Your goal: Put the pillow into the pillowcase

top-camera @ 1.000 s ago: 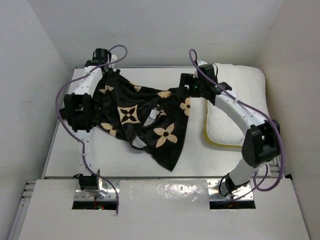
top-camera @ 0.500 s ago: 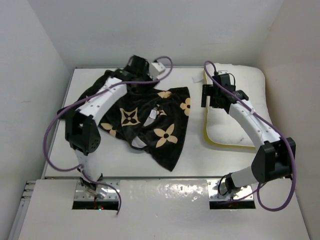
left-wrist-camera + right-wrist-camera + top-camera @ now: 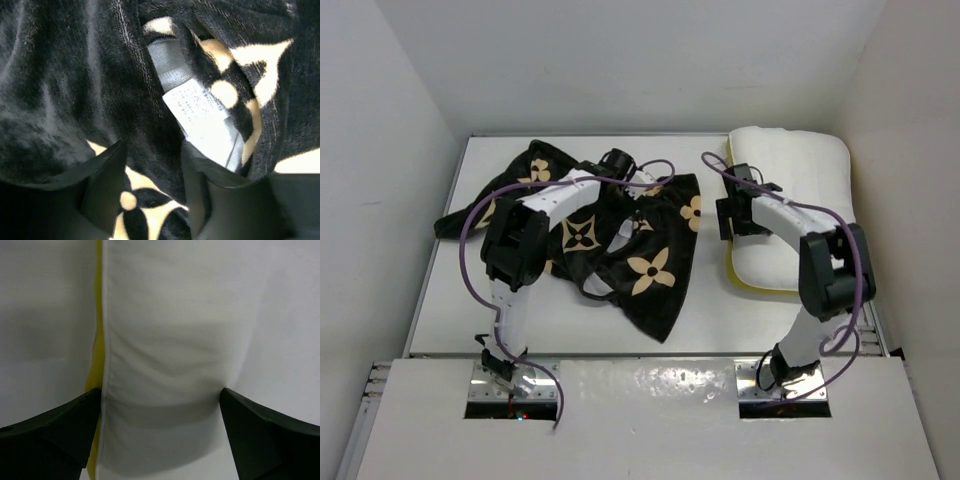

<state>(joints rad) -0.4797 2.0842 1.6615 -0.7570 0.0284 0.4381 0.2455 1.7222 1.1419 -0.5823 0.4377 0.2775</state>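
White table [image 3: 450, 300] between plain white walls [image 3: 620, 70], shiny metal mounting plates [image 3: 542, 392] at near edge.

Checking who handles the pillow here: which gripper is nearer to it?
Right. The right gripper straddles the pillow at its yellow-piped left edge, jaws wide. The left gripper is off to the pillow's left, pinching the pillowcase.

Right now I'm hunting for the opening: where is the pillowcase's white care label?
Left wrist view: the label lies in a pillowcase fold just up-right of the left tool; from above, mid-pillowcase.
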